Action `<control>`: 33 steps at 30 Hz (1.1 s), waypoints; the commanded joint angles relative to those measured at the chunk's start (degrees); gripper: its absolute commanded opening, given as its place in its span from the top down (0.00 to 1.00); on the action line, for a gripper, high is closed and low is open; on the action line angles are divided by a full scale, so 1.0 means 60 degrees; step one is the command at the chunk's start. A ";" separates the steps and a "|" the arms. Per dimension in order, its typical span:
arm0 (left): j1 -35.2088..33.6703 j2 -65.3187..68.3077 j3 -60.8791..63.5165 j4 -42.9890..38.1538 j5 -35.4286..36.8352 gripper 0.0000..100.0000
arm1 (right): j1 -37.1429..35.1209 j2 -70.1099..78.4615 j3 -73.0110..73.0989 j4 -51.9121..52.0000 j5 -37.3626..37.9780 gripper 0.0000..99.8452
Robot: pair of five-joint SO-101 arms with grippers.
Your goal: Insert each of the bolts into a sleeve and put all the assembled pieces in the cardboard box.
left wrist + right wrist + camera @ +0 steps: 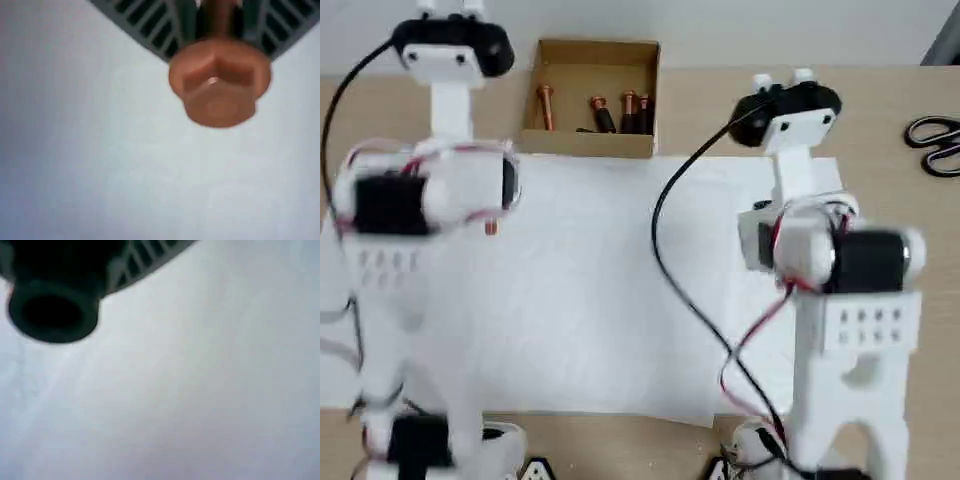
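A pale wooden table [880, 100] carries a smooth white sheet [580, 300], which spreads forward from the front wall of the cardboard box [585, 143]. The bolt [220, 82] is copper-coloured with a six-sided flanged head. It hangs head-down over the sheet, near the box's front corner on the left arm's side. Its shank is clenched between the ribbed grey fingers [145, 20] of the left gripper [220, 25]. The sleeve [52, 312], a short matt black tube with a round open mouth, is grasped by the right gripper [75, 260] over the sheet. Inside the box, copper and black pieces [620, 112] lie side by side on its floor. Black-handled scissors [935, 143] rest on bare wood well to the right of the box. The left arm [440, 190] and right arm [820, 250] are white plastic with black motors.
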 commanded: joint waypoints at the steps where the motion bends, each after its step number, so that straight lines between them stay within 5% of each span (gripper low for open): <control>1: 0.0278 -0.2374 0.1590 -0.0527 0.0103 0.99 | -0.0755 -0.0945 0.0117 -0.0022 0.0073 1.00; 10: 0.1055 -0.6725 0.7744 -0.4747 0.0161 0.99 | -0.1722 -0.1707 0.2271 -0.0725 0.0088 1.00; 17: 0.1495 -0.9582 1.1231 -0.7575 0.1773 0.99 | -0.1766 -0.2571 0.3150 -0.2440 0.0015 1.00; 27: 0.1509 -0.8835 1.1495 -0.7678 0.2183 0.99 | -0.1795 -0.4974 0.6828 -0.5473 0.0000 1.00; 33: 0.1509 -0.7165 1.0073 -0.7678 0.3297 0.99 | -0.2850 -0.6908 0.9993 -0.7758 0.0015 1.00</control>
